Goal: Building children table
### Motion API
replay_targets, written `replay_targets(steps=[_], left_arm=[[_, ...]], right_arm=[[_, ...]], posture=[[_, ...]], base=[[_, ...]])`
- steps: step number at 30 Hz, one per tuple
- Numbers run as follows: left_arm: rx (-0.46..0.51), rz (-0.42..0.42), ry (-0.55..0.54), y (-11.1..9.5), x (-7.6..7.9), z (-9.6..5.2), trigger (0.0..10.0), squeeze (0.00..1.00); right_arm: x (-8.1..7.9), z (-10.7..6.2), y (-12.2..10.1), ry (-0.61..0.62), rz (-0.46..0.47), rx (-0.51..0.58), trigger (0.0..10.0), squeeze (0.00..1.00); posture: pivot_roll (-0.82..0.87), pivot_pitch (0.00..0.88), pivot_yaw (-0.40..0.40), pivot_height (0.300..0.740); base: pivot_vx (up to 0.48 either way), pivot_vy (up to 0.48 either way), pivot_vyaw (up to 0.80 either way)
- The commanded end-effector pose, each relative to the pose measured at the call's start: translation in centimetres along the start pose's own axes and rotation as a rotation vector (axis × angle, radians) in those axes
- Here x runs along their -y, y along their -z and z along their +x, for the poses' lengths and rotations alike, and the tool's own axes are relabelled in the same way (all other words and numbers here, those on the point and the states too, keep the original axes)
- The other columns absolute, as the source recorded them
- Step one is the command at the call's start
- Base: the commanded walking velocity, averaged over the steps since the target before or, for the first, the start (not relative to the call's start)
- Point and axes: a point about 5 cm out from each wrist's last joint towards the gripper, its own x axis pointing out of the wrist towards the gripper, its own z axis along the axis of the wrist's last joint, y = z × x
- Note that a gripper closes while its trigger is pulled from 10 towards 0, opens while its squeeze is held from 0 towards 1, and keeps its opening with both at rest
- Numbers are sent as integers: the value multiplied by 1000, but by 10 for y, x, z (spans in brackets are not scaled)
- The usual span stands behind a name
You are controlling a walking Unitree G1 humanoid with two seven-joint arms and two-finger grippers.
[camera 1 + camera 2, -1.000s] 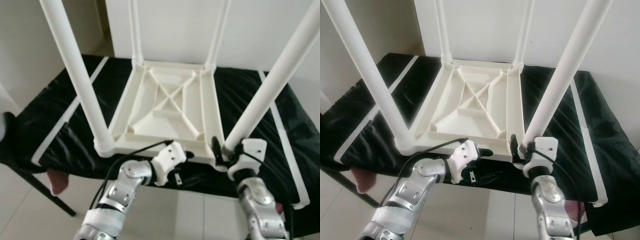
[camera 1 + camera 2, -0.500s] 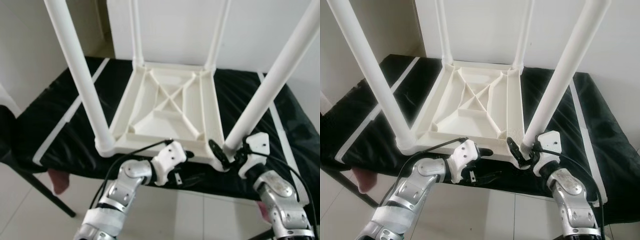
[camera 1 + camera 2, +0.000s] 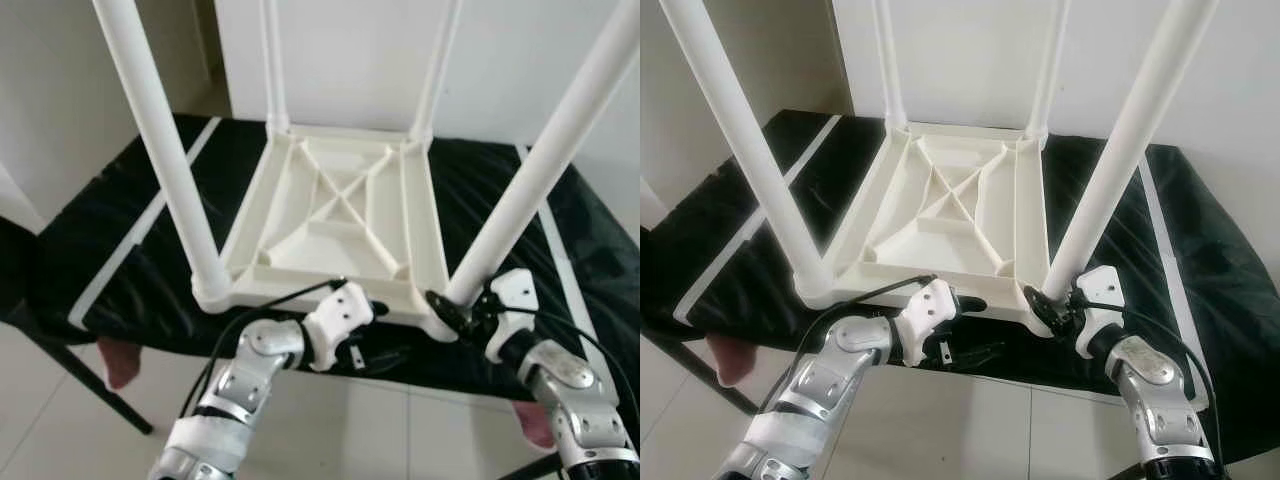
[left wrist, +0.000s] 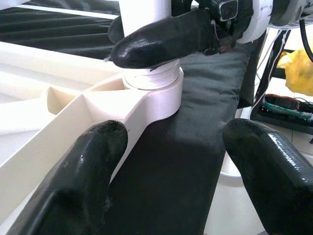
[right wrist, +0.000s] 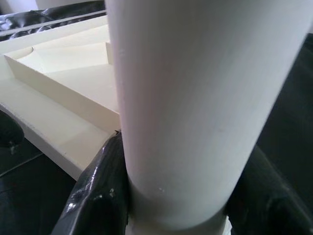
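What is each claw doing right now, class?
Left claw: open, empty, by the tabletop edge.
Right claw: closed around the near right table leg.

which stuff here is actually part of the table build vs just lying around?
Job:
- upside-down white table top
- near-right leg, right gripper clamped round its base
- near-left leg
- two far legs
- left gripper, open, below the table top's near edge

Lying about:
- black cover with white stripes
- yellow item
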Motion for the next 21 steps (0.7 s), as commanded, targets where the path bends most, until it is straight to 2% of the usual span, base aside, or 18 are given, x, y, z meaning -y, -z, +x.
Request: replay_targets(steps=[1, 5, 6, 10, 15, 17, 19, 20, 21], left_arm=[[-5, 3, -98, 0, -5, -2, 10000, 0], [-5, 3, -99, 0, -5, -2, 10000, 0], [-5, 2, -99, -1, -5, -2, 10000, 0], [-6, 1, -98, 0, -5, -1, 10000, 0], [-7, -1, -95, 0, -4, -2, 10000, 0], [-7, -1, -95, 0, -4, -2, 10000, 0], [-7, -4, -91, 1, -3, -2, 10000, 0], [-7, -4, -91, 1, -3, -2, 10000, 0], [-8, -5, -89, 1, -3, -2, 10000, 0]], right_arm=[[1, -3, 3, -6, 1, -18, 0, 0], [0, -3, 4, 4, 15, -11, 0, 0], [-1, -2, 3, 21, 31, -2, 10000, 0], [-7, -2, 2, 75, 44, 10, 10000, 0], [-13, -3, 6, 219, 59, 0, 10000, 0], [-13, -3, 6, 219, 59, 0, 10000, 0], [-17, -4, 7, 346, 93, 18, 10000, 0], [-17, -4, 7, 346, 93, 18, 10000, 0], [-19, -4, 8, 434, 118, 15, 10000, 0]], posture=[[-24, 12, -17, 740], [-24, 12, -17, 740], [-24, 14, -15, 740], [-26, 17, -15, 740], [-30, 24, -13, 740], [-30, 24, -13, 740], [-34, 27, -10, 740], [-34, 27, -10, 740], [-33, 27, -10, 740]], base=[[0, 0, 0], [0, 0, 0], [0, 0, 0], [0, 0, 0], [0, 0, 0], [0, 0, 0], [0, 0, 0], [0, 0, 0], [0, 0, 0]])
